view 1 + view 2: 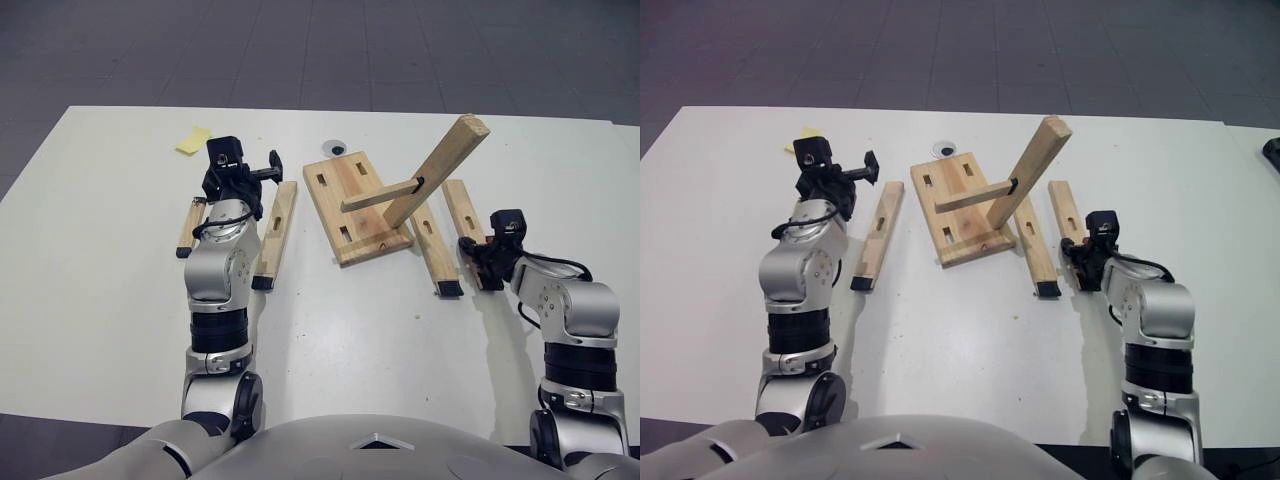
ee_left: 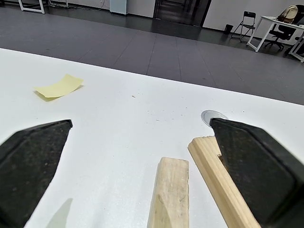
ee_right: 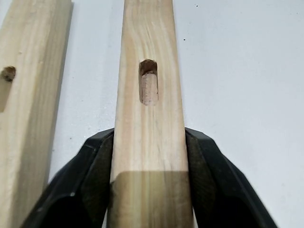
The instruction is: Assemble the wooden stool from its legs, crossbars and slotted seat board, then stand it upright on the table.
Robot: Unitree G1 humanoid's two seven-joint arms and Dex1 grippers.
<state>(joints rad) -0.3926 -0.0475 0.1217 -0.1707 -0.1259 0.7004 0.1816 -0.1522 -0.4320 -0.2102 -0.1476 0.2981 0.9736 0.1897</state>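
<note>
The slotted seat board [image 1: 345, 190] lies flat mid-table. One leg [image 1: 440, 165] stands tilted in it, and a crossbar [image 1: 378, 195] sticks out from that leg. To the right lie two loose legs: one [image 1: 437, 252] beside the board, and the outer slotted leg [image 3: 148, 71], on which my right gripper [image 3: 149, 156] is shut near the leg's near end. On the left lie a long leg [image 1: 275, 232] and a shorter piece [image 1: 187, 230]. My left gripper [image 2: 142, 156] hangs open well above the table between them, with the wooden ends [image 2: 168, 194] ahead of it.
A yellow sticky note [image 1: 193, 140] lies at the back left. A round grommet hole [image 1: 335, 146] sits behind the seat board. The white table [image 1: 330, 340] has free room in front of the parts and ends at a dark floor behind.
</note>
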